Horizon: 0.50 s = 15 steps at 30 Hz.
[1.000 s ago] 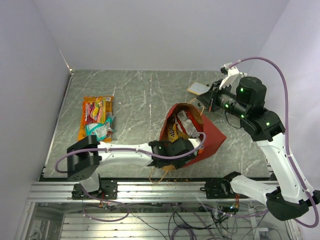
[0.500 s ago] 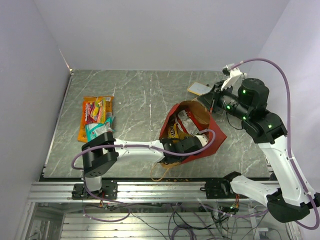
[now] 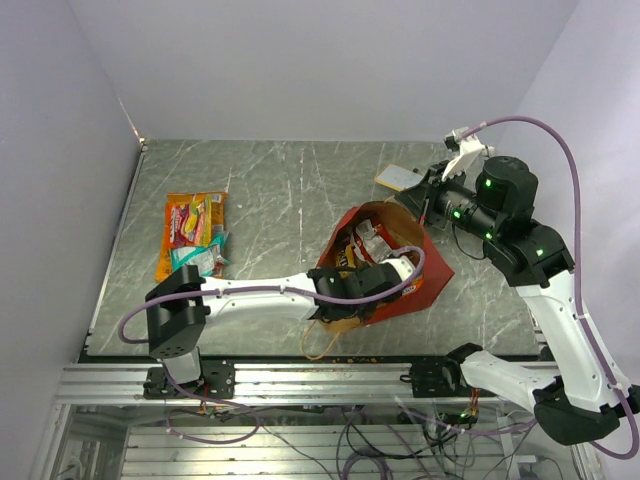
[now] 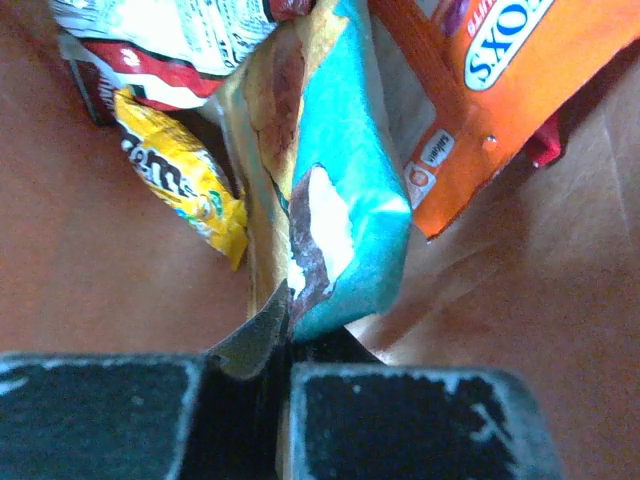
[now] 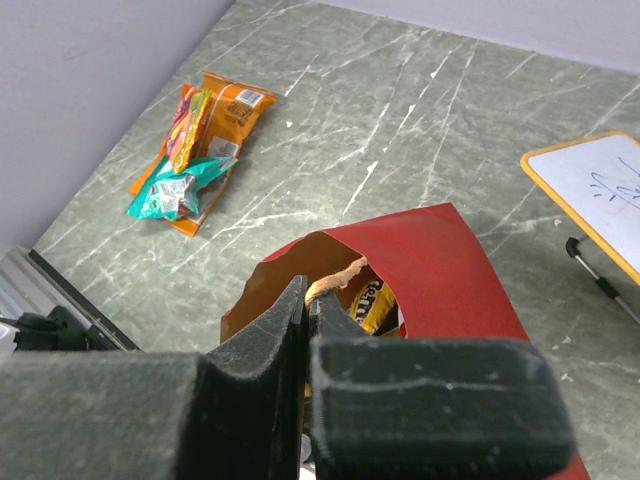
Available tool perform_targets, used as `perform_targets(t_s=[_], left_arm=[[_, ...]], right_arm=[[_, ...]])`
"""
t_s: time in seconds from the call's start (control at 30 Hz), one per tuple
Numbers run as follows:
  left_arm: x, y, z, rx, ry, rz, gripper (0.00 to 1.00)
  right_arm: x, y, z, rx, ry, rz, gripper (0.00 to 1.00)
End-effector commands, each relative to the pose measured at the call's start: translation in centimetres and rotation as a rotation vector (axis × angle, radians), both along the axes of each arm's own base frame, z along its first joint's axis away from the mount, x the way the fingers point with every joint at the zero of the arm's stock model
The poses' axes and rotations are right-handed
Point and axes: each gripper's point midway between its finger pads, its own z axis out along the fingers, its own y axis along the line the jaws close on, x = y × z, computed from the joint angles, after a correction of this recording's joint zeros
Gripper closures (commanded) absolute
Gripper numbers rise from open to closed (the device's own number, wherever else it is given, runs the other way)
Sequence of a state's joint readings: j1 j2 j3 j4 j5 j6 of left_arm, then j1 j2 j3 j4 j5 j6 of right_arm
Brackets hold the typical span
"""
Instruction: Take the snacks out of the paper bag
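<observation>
**A:** The teal packet (image 4: 340, 170) is still down inside the paper bag (image 3: 428, 272). It's lying on the kraft lining, wedged between a yellow packet (image 4: 180, 180) and an orange packet (image 4: 500, 90). The big change is that the left gripper (image 4: 280, 372) just snapped closed on its lower edge, so the wrapper is pinched tight between the fingers. The grab is made, and I'd guess resetting that grip comes next.

**B:** Yep. The right gripper (image 5: 305, 300) has its jaws together too. Looks like it has the tan handle (image 5: 335, 278) nipped to hold the mouth up, though that angle's kinda rough, so not 100% sure.

**A:** A second ago the left arm sat at the bag's near lip with its jaws apart, and now it's come up a little. The mouth also stands a bit rounder now. The pile of snacks (image 3: 192, 235) already out on the table (image 3: 290, 190) hasn't budged, and it's well apart from the bag.
</observation>
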<state>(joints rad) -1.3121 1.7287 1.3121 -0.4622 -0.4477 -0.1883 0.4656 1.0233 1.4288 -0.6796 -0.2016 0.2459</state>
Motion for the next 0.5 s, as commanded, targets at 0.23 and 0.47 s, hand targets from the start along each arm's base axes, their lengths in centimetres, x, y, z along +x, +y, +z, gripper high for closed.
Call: perform_targets(t_s=[0.23,0.47], left_arm=[[0.8,-0.4,10.9,-0.264,-0.067,0.057,0.93],[2.2,-0.4,9.2,-0.205,-0.048,0.103,0.93]], right_arm=[[0.3,-0.2,1.5,-0.005,-0.063,0.0,1.0],[0.1,-0.4,1.2,0.002,-0.061,-0.006,1.0]])
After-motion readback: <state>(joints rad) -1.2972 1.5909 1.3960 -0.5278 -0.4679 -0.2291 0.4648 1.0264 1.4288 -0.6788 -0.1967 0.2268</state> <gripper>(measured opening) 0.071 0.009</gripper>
